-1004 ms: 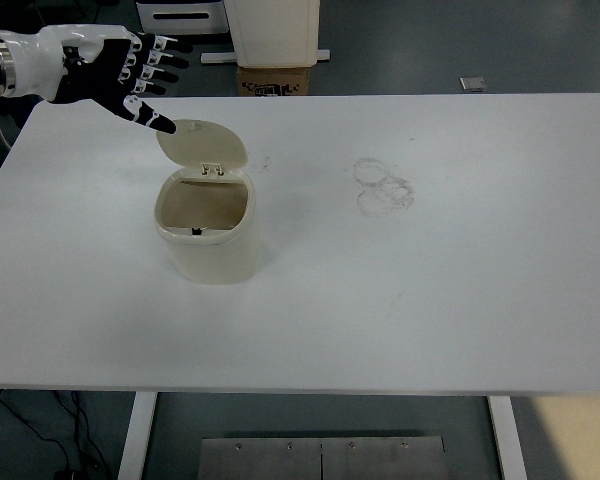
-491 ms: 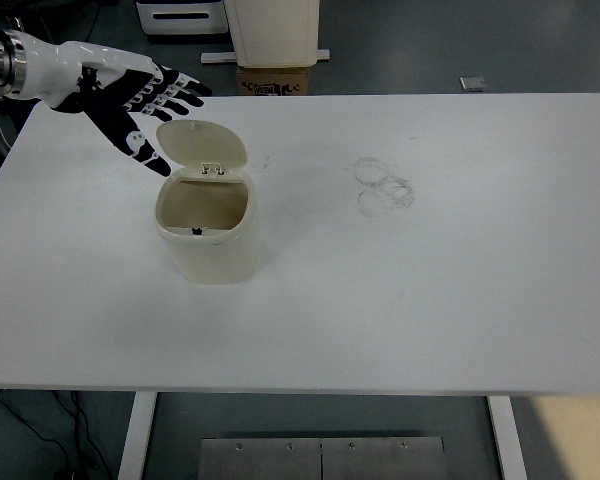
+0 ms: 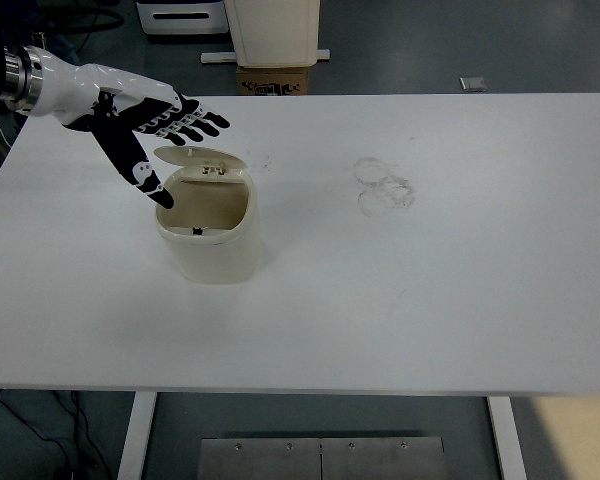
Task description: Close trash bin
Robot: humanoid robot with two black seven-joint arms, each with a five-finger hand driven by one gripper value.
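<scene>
A small cream trash bin [image 3: 208,238] stands on the white table [image 3: 430,280], left of centre. Its round hinged lid [image 3: 202,159] is tilted partly down over the open mouth, hinged at the far rim. My left hand [image 3: 158,130] comes in from the upper left, fingers spread flat, palm down. It lies just behind and above the lid, with the thumb reaching down by the bin's left rim. It grasps nothing. The right arm is out of view.
Faint ring marks [image 3: 383,186] stain the table right of the bin. A cardboard box [image 3: 273,80] and a white cabinet [image 3: 272,30] stand on the floor beyond the far edge.
My left hand has moved right and down over the bin. The lid has tipped from nearly upright to partly lowered over the opening.
</scene>
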